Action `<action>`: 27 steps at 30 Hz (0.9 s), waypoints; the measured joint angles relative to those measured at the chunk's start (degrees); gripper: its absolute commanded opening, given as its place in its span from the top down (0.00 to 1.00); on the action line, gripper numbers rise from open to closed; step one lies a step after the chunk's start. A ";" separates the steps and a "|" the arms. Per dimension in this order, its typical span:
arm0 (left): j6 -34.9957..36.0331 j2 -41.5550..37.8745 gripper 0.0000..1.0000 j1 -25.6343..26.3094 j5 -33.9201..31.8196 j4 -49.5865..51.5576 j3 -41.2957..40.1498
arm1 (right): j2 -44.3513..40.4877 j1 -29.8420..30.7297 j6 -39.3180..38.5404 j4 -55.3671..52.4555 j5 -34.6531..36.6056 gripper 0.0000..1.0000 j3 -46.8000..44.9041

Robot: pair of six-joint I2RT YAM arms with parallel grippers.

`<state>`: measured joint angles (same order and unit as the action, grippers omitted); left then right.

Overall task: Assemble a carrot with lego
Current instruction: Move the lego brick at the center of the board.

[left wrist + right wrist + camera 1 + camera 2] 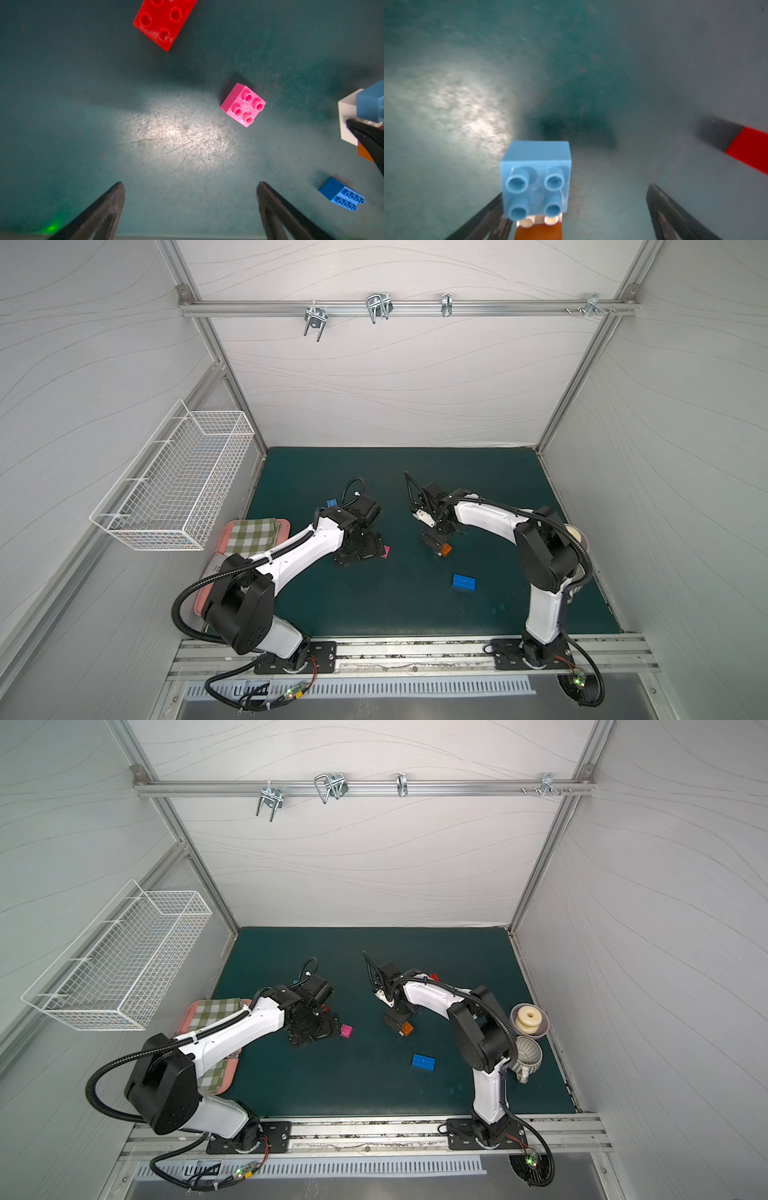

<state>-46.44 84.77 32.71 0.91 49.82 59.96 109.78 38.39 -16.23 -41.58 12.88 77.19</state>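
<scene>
Carrot stack [536,187] was only a leafy end: light-blue brick [535,178] and orange brick [446,549] pressed onto a white bar [347,120], with no body layers on yet. It sat low at the counter [374,605], inside my right claw [576,191] and hard beside one finger. I could not tell if they touched. That claw's jaws stood wide apart, clamped on nothing.

My judgement on handling: light, rigid, glossy plastic that would slip on flat pads. The press-fit joints could pop if levered. Best hold was across the white bar's long flat sides, clear of the studs.

Pink brick [243,105] lay studs-up just ahead of my left claw [191,184], which hung spread wide and empty. I would pinch the pink brick on two opposite walls.

Blue oblong brick [464,583] lay loose near the stack, and a red brick [164,20] lay beyond the pink one. Tray [189,1011] with a checked cloth sat at the counter edge, under a wire basket [174,489] on the wall.
</scene>
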 measured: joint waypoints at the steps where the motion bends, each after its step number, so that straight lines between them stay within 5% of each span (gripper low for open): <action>1: 0.02 0.00 0.01 0.00 0.00 0.00 0.00 | 0.00 -0.59 0.46 -0.50 0.00 0.04 0.00; 27: 0.68 -2.03 0.01 -0.04 -0.02 0.22 -0.33 | -2.14 -9.22 11.15 -6.64 -3.17 0.01 -2.73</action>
<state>-45.76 82.74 32.67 0.89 50.04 59.64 107.63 29.17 -5.08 -48.23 9.72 74.46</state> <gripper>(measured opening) 0.992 0.991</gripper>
